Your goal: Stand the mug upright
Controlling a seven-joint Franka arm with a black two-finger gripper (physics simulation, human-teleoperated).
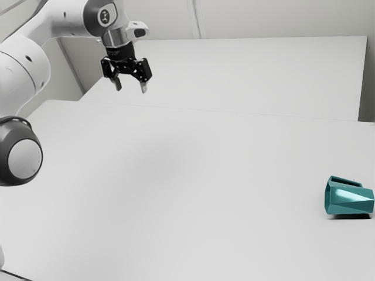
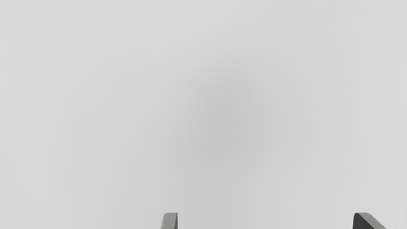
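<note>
Mug [image 1: 350, 198] count, exterior view: one, teal, faceted, lying on its side on the white table [image 1: 205, 205], at the exterior view's right; flat facets probably check rolling. One black gripper [image 1: 130, 90], open and empty, hangs well apart from it. Wrist view: two fingers [image 2: 170, 221], spread wide, nothing gripped.

- gripper [image 1: 131, 89] is hanging, pointing down
- fingers [image 1: 144, 88] are standing wide apart
- wrist [image 1: 117, 36] is sitting just above gripper
- arm [image 1: 63, 17] is arching above and beside gripper
</note>
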